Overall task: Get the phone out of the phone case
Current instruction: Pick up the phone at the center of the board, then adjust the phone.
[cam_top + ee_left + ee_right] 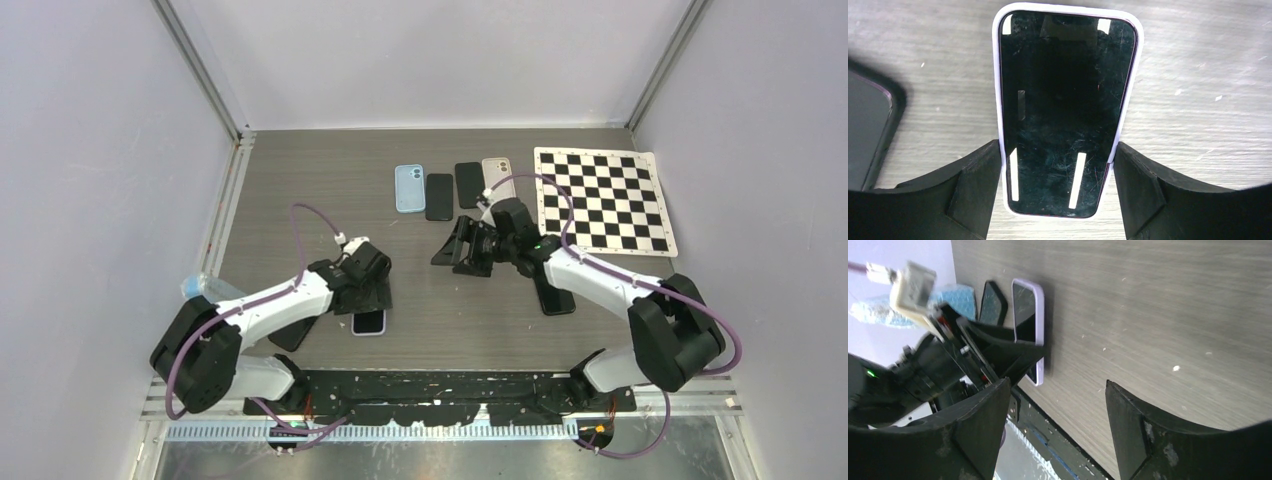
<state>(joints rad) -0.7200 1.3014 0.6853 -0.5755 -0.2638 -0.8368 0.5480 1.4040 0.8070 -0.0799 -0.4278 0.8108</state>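
The phone [1063, 110], dark screen up, is held just above the table in its pale lilac case [996, 100]. My left gripper [1057, 146] is shut on it, one finger pressed against each long edge of the case near its near end. From above, the phone [368, 322] pokes out below the left gripper [370, 295]. My right gripper [455, 247] hovers over the middle of the table, turned toward the left arm. In its wrist view the right gripper [1058, 384] is open with only bare table between the fingers, and the cased phone [1027, 315] shows further off.
Several phones [440, 190] lie in a row at the back, beside a checkerboard mat [603, 198]. A black phone [555, 298] lies under the right arm. Another dark phone [292, 332] sits just left of the held one. A pale blue object [205, 288] is at the left edge.
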